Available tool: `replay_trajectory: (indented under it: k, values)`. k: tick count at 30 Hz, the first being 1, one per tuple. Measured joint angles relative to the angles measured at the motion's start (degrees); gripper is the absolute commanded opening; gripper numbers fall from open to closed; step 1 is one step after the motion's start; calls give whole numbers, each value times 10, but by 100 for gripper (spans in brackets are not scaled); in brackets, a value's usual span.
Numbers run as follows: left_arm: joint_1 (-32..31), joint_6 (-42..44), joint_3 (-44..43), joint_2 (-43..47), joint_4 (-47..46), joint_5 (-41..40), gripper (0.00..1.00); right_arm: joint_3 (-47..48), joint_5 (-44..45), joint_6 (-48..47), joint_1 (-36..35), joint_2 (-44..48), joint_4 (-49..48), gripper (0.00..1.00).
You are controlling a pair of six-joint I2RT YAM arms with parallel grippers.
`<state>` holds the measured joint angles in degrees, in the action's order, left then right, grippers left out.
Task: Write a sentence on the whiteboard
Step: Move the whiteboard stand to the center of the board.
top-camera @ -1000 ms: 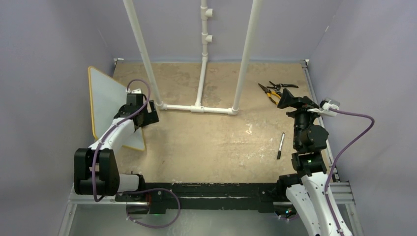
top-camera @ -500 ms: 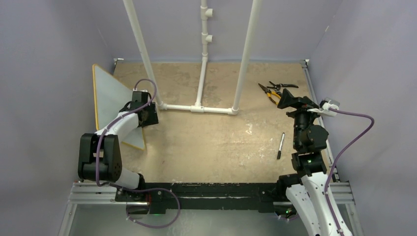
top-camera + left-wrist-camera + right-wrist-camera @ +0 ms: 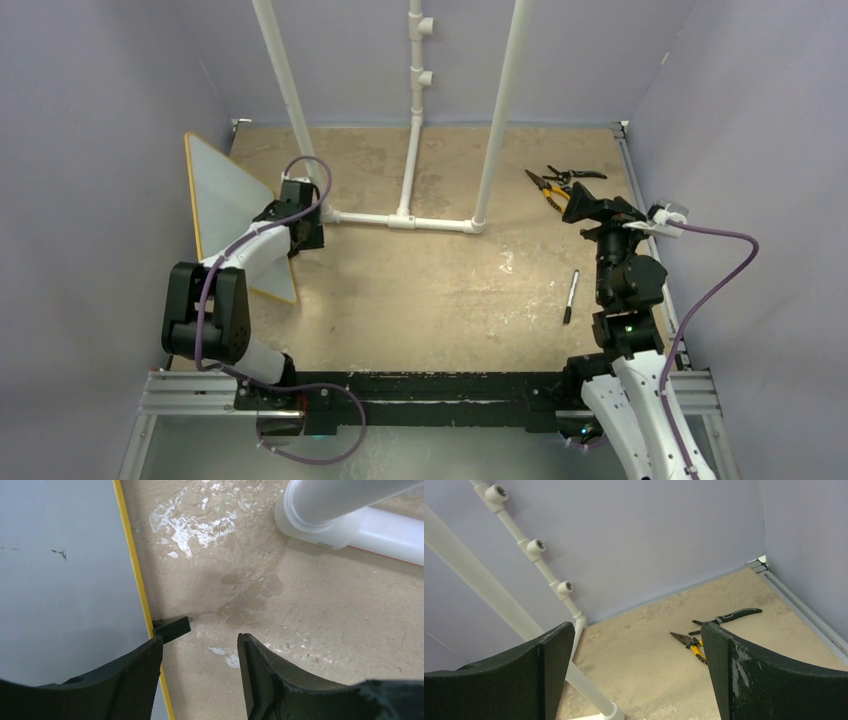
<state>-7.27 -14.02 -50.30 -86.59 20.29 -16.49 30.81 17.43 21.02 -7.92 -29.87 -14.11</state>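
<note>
Two claws, both spread apart: left gripper (image 3: pixel 200 640) beside the whiteboard (image 3: pixel 60 580), right gripper (image 3: pixel 636 630) aloft, pliers (image 3: pixel 691 642) beyond.

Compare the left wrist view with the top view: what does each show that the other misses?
Only the left wrist view: the whiteboard's small black foot, faint dark specks on its face, and the left tool open, nothing in it. Only the top view: the marker lying on the table, and the pliers farther back. Both: the whiteboard's yellow edge and the white pipe frame.
</note>
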Motion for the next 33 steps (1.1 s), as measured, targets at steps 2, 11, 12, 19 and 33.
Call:
replay_trajectory:
  k: [2,11,12,19,33]
  values:
    - [0,2,-3,-5,0,-8,56,-1,-4,0,0,0,0,99]
    - [2,1,-37,-66,-16,-32,56,-1,-7,0,0,0,0,99]
    - [3,1,-37,-69,-17,-31,56,-1,-7,0,0,0,0,99]
    - [3,-4,-37,-73,-9,-22,56,-3,-8,0,0,-1,-1,99]
    - [-8,-58,10,-38,38,33,56,-3,-17,0,0,-1,-1,99]
